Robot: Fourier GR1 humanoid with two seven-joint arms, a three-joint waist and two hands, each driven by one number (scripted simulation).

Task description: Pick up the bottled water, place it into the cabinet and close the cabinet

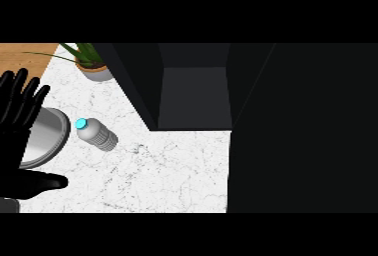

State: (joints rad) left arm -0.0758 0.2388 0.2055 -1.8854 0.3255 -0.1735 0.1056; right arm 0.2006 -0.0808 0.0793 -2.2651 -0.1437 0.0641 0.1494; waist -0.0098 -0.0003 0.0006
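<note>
A clear water bottle [97,134] with a light blue cap stands on the white marble counter [162,170], cap up. The dark cabinet [196,95] stands behind it with its inside showing and its door [303,130] swung open along the right. My left hand [18,115] is at the left edge, fingers straight and pointing up, thumb out to the right near the bottom. It is left of the bottle and apart from it. My right hand does not show.
A round grey metal bowl or lid [44,137] sits partly under my left hand, just left of the bottle. A potted plant [90,62] stands at the back left beside the cabinet. A strip of wooden surface [22,55] shows at the far left corner.
</note>
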